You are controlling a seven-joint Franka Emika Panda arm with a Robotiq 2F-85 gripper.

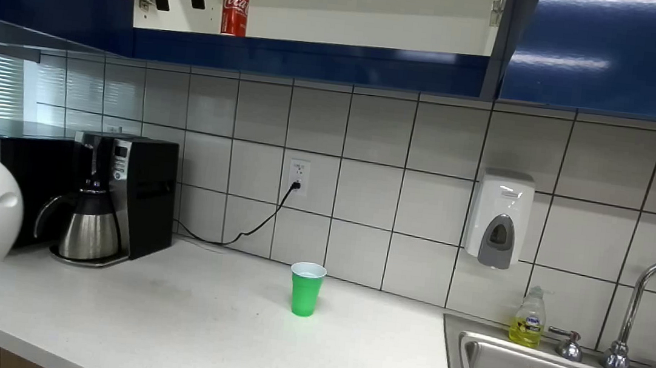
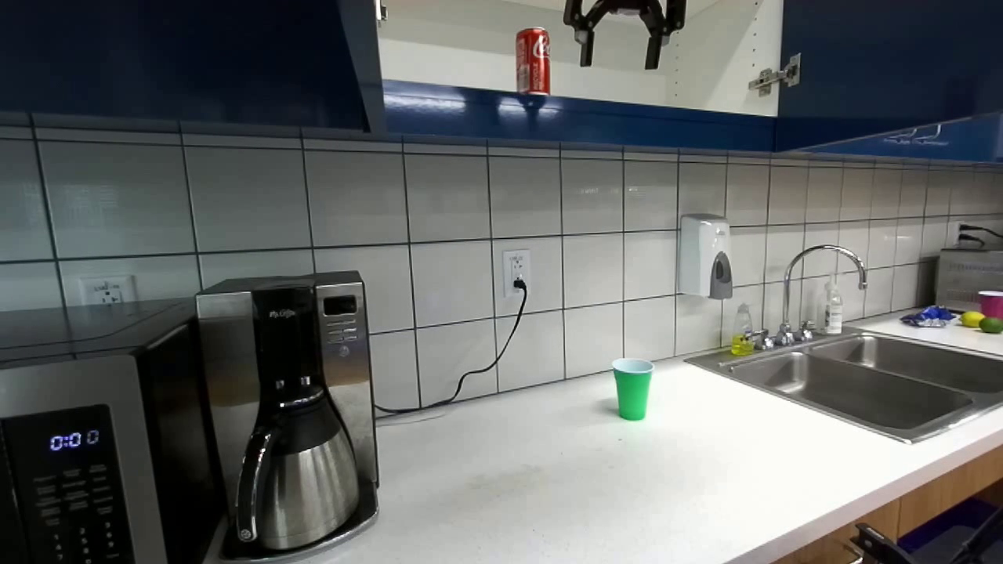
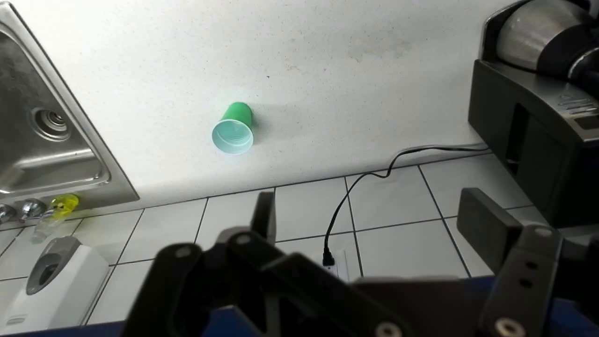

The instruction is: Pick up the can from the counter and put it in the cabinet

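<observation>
One red can (image 2: 534, 63) stands upright in the cabinet (image 2: 595, 119), above the counter (image 2: 501, 486) toward its back edge, presumably where it belongs. The gripper (image 2: 619, 66) hangs apart, fingers (image 2: 653, 55) spread wide, holding nothing, likely to leave it undisturbed.

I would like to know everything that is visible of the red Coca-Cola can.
The Coca-Cola can is a slender red cylinder, apparently metal, with white lettering and what seems a silvery top rim. It stands upright inside the open cabinet, near its front edge. The end effector is open and does not touch it. Whether the can has been opened cannot be seen.
</observation>
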